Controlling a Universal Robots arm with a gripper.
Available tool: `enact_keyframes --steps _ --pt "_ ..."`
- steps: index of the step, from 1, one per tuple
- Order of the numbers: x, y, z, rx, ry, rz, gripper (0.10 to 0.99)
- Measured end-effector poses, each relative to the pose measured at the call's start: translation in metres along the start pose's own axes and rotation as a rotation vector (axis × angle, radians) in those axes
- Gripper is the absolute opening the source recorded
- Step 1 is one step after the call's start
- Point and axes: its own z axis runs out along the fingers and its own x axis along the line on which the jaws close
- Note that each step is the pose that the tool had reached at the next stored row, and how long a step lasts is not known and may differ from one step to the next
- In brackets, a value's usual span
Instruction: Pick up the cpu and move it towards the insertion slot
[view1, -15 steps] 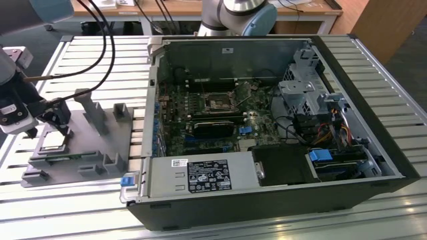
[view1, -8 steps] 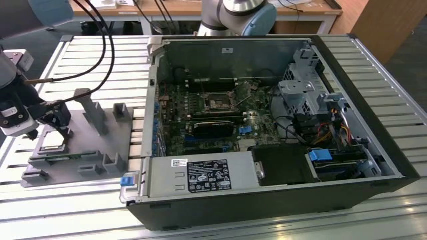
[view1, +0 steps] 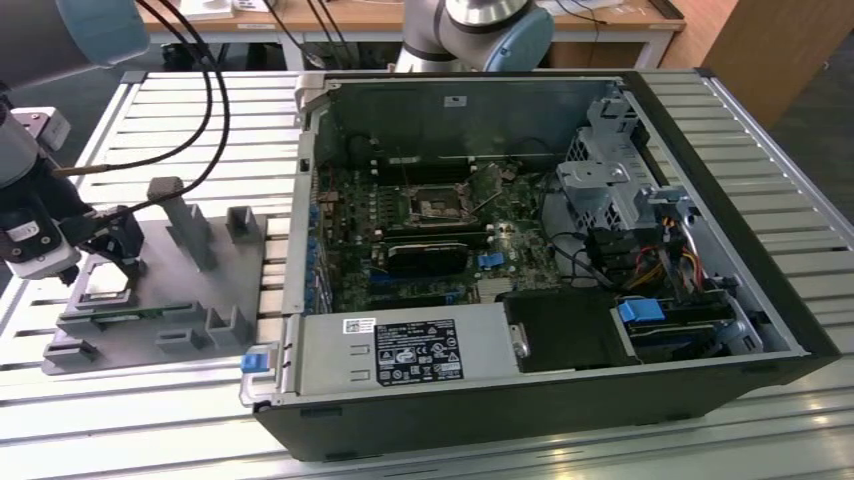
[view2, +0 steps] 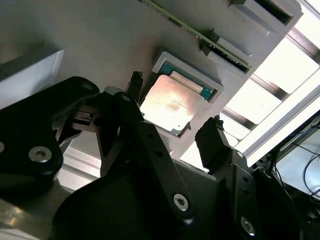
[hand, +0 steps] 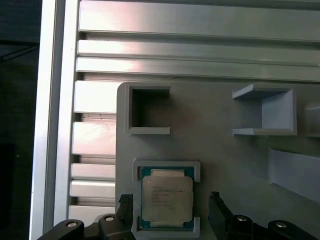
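Currently jaws spread, gripper (view2: 172, 106) straddling the cpu (hand: 167, 194), which sits flat in its nest on the grey fixture (view1: 200, 290), exterior view's left. Likely light, rigid, thin, slick-topped; pinch opposite rim edges, gently.

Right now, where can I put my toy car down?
Free: table slats between the gray tray and the table's edge, beside the computer case. Crowded: inside the case, and around the cpu, straddled by the hand.
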Motion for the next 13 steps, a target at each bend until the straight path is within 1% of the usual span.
enact_keyframes --steps 13 --pt "0.0003 -0.0004 0.0099 0.000 0.0000 0.000 0.706"
